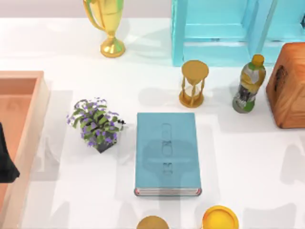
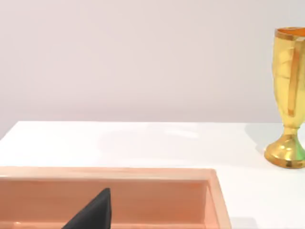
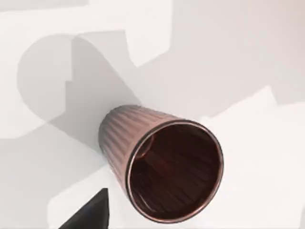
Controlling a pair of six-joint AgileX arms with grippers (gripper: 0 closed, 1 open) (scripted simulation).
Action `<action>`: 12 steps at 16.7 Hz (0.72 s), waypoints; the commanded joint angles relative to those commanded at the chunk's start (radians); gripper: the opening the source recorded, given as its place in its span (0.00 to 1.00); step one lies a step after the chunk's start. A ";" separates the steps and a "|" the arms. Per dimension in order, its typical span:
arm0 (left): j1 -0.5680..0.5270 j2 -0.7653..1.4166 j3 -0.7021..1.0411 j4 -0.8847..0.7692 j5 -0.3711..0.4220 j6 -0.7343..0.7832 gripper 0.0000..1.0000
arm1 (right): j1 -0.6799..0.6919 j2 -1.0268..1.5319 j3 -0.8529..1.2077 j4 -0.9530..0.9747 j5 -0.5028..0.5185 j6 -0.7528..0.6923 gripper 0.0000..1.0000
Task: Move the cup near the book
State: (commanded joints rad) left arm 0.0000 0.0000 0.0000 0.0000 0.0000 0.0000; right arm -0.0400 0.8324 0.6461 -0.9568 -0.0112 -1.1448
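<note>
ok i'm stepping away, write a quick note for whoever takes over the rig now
Left tool: parked over the pink tray at the table's left edge.
Right tool: just above the cup, its camera looking into the dark inside.
Cup: upright on bare white table, apparently not lifted.
Book: flat mid-table, in front of the hourglass, with the plant to its left.
Done: approach to the cup.
Left: grasp the cup, carry it over and set it beside the book.
</note>
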 joint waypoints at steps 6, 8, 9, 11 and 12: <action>0.000 0.000 0.000 0.000 0.000 0.000 1.00 | -0.020 0.276 0.237 -0.317 0.006 -0.389 1.00; 0.000 0.000 0.000 0.000 0.000 0.000 1.00 | -0.023 0.321 0.284 -0.371 0.009 -0.458 1.00; 0.000 0.000 0.000 0.000 0.000 0.000 1.00 | -0.025 0.334 0.297 -0.386 0.010 -0.478 1.00; 0.000 0.000 0.000 0.000 0.000 0.000 1.00 | -0.025 0.340 0.304 -0.393 0.011 -0.488 1.00; 0.000 0.000 0.000 0.000 0.000 0.000 1.00 | -0.025 0.340 0.304 -0.393 0.011 -0.488 1.00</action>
State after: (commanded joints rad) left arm 0.0000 0.0000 0.0000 0.0000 0.0000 0.0000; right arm -0.0653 1.1721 0.9503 -1.3494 -0.0006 -1.6323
